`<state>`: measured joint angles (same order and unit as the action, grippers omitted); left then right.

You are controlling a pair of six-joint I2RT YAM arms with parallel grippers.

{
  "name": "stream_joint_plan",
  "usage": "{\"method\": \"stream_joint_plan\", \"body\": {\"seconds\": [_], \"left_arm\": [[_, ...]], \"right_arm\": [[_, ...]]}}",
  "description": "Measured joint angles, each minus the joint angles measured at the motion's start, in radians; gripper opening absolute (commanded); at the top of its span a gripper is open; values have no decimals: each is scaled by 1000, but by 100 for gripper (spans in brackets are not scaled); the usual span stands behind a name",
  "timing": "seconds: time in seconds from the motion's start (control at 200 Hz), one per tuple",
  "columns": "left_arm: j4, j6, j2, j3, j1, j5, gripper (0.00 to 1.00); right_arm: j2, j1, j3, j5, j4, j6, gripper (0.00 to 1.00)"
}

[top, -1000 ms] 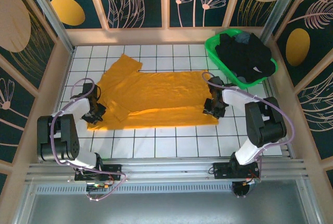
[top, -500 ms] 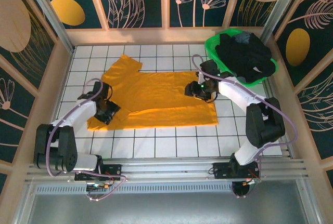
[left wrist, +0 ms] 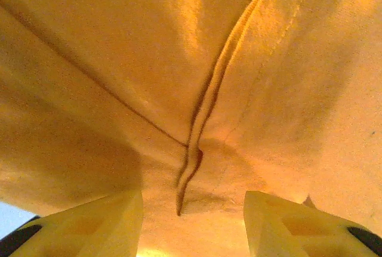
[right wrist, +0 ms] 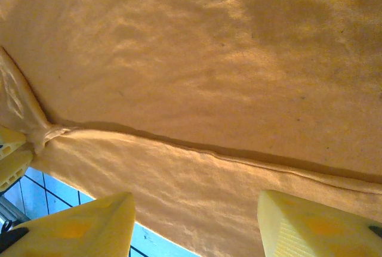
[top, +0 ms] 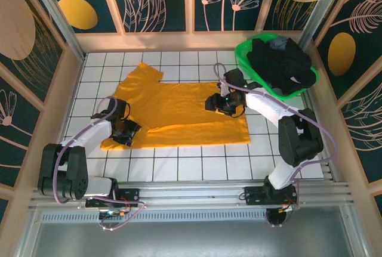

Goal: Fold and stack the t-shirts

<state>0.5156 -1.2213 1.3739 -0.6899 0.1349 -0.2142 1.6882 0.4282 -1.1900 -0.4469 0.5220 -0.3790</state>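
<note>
left claw (top: pixel 130 131) and right claw (top: pixel 211 103) both low, tips toward each other, jaws apart

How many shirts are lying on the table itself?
1: the orange t-shirt, spread across the middle tiles. Dark clothes sit piled in the green basket at far right; some may be hidden there.

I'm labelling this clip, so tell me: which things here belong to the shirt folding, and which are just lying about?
Part of the job: orange t-shirt, spread out; dark t-shirts, heaped together.
Just there: green basket holding the dark ones; tiled table; patterned walls.
</note>
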Motion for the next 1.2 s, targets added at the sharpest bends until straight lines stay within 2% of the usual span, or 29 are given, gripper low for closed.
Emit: {"method": "stream_joint_plan", "body": {"seconds": [0.15,0.245,0.325,0.49,0.696,0.996,1.201], "left_arm": [[-14,-3,29,0,12,-13,43],[-27,-4,46,0,14,-15,37],[-38,-8,64,-3,15,-14,28],[-40,-3,92,-44,26,-12,0],[-36,26,160,-164,72,-3,0],[35,164,342,-418,162,85,0],[63,249,431,-472,180,122,0]], "right_arm": [[0,0,0,0,0,0,57],[1,0,0,0,0,0,57],[3,0,-1,0,-1,0,56],[10,0,-1,1,-1,0,56],[13,-1,-2,4,0,0,55],[13,-17,-3,3,0,0,54],[13,-17,-3,3,0,-1,54]]}}
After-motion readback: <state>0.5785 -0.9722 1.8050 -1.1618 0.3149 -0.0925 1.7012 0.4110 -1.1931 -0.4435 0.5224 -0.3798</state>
